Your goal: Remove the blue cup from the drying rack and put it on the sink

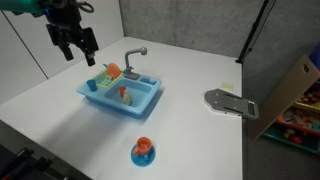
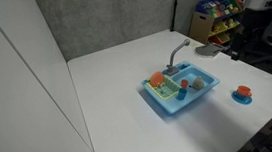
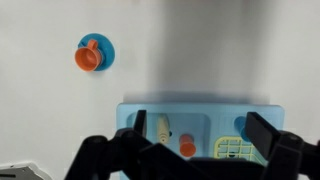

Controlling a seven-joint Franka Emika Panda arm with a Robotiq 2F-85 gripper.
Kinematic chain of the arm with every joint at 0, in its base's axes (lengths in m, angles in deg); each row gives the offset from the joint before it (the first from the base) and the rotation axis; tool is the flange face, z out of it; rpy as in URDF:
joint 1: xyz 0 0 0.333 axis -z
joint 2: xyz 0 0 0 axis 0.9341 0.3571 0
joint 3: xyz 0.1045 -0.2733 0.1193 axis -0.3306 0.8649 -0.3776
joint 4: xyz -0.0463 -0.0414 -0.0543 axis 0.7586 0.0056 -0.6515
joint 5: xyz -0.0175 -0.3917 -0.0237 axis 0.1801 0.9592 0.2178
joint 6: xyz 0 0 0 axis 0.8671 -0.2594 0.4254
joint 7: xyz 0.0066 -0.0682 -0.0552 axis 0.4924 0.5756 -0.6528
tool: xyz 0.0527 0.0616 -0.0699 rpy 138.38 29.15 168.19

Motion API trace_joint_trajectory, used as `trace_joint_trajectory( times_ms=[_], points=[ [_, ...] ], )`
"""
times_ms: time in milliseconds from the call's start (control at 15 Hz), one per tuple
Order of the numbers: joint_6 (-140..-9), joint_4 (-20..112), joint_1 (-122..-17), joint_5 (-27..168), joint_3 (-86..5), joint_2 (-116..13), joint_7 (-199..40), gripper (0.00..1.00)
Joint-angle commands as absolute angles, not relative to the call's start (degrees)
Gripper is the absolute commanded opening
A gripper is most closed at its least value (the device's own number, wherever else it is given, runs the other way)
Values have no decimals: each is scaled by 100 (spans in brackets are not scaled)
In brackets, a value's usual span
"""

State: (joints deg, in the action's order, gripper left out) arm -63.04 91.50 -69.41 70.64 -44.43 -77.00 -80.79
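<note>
A wide white table (image 1: 200,140) stands before a grey panel wall (image 1: 180,25), with a shelf (image 1: 295,105) of bright toys off to one side. A flat grey object (image 1: 230,103) lies near the table's edge. A light-blue sink (image 1: 140,105) with a grey faucet (image 1: 135,58) sits mid-table. An orange cup (image 3: 88,58) rests on a blue saucer (image 3: 105,45), well apart from the sink. My pincer (image 1: 78,52) hangs in the air with its two black fingers (image 3: 262,130) spread wide, gripping nothing. In an exterior view the blue cup (image 1: 92,85) sits at the sink's end where the greenish rack (image 1: 102,74) is, across the rack from a round orange plate (image 1: 113,70). My pincer is above and a little beyond that end, touching nothing. In the wrist view the rack (image 3: 232,150) shows low down between my fingers, partly hidden by one. I can partly make out the blue cup there. A small orange piece lies in the basin.
</note>
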Motion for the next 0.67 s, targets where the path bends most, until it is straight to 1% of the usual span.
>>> trace_joint_trajectory(
  times_ms=[0, 600],
  points=[
    [-5866, 9429, -6850, 7071, -4413, -8425, -8142, 100],
    [-4721, 9121, -6780, 7030, -4409, -9386, -8072, 100]
  ],
)
